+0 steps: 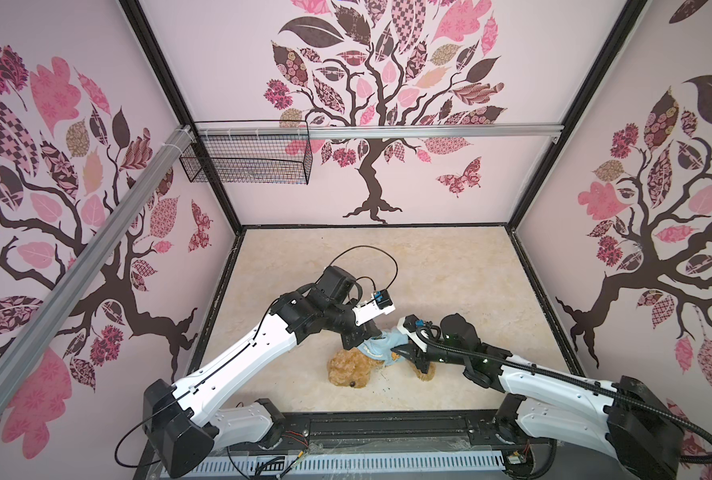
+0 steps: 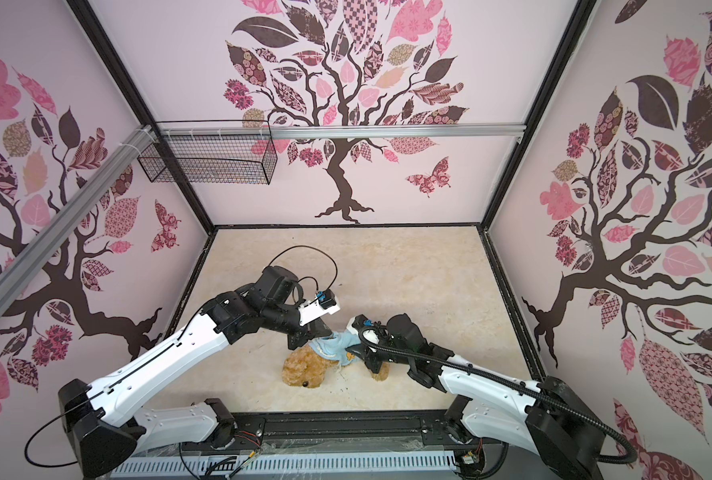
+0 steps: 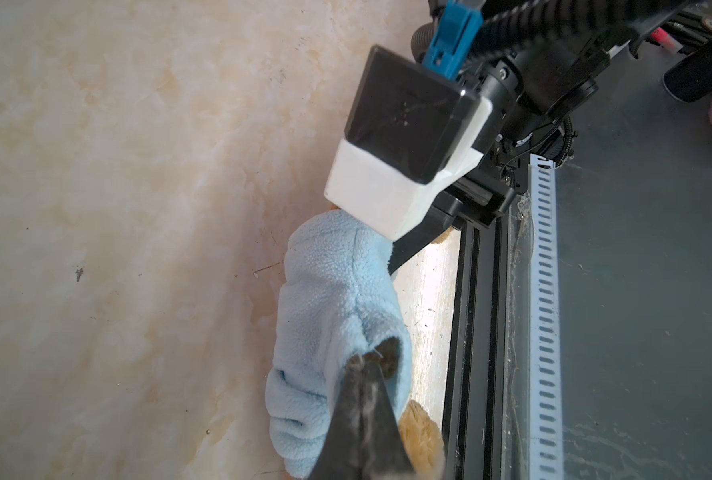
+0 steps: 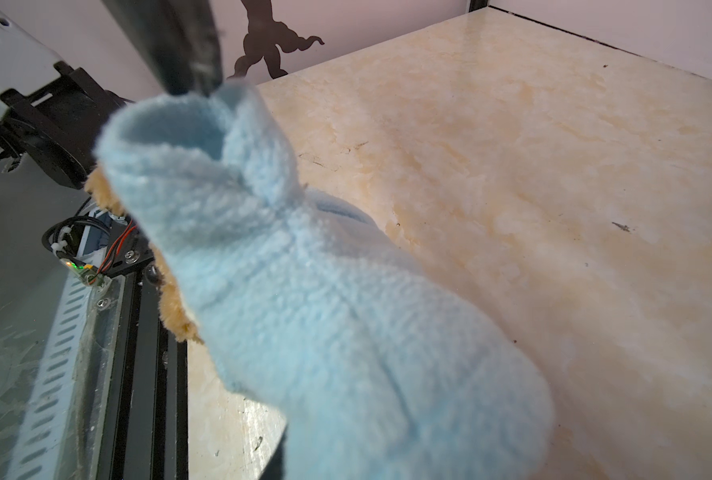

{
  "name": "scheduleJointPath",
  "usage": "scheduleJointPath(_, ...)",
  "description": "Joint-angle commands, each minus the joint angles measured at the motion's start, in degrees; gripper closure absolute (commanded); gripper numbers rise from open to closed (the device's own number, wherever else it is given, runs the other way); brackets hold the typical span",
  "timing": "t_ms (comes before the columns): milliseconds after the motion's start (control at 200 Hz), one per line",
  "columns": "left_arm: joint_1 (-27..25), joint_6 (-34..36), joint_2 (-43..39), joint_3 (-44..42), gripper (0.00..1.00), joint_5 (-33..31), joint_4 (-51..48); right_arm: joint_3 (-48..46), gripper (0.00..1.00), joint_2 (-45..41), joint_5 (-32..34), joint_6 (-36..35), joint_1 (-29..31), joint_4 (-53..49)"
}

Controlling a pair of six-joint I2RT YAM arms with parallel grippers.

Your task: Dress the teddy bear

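Above the bear [image 1: 348, 368] at the near edge, left pincer [image 3: 364, 362] and right pincer [image 1: 407, 352] each clamped an end of the hoodie [image 1: 381, 345].

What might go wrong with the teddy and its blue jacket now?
The light blue fleece hoodie is bunched between the left pincer and right pincer; the left one nips just its edge, so it might slip out. The golden-brown curly plush teddy bear lies loose, so tugging may drag it instead.
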Motion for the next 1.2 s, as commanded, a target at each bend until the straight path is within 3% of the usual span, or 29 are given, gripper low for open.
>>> scheduleJointPath(0, -0.3, 2.2, 1.0, 2.5, 0.97, -0.7, -1.9, 0.3, 0.86, -1.4, -0.4, -0.3, 0.4, 2.0)
scheduleJointPath(265, -1.6, 4.4, 2.0, 1.8, 0.95, 0.0, -2.4, 0.4, 0.86, -1.5, -0.4, 0.0, 0.4, 2.4)
scheduleJointPath(395, -1.7, 5.1, 3.0, 1.9, 0.89, -1.7, -2.6, 0.4, 0.86, -2.1, -0.9, 0.7, 0.4, 3.2)
scheduleJointPath(600, -2.4, 4.6, 5.0, 2.1, 0.71, -1.7, -0.3, 0.4, 0.86, -2.3, -3.3, 3.1, 0.4, 6.2)
scheduleJointPath(1070, -6.6, 1.9, 12.3, 2.9, 0.58, 3.3, 5.0, 1.8, 0.87, -0.2, -7.2, 7.3, 0.5, 12.8)
scheduleJointPath(1195, -6.8, 1.7, 13.4, 1.4, 0.57, 1.8, 5.9, 1.3, 0.87, -0.7, -8.0, 9.8, 0.6, 16.2)
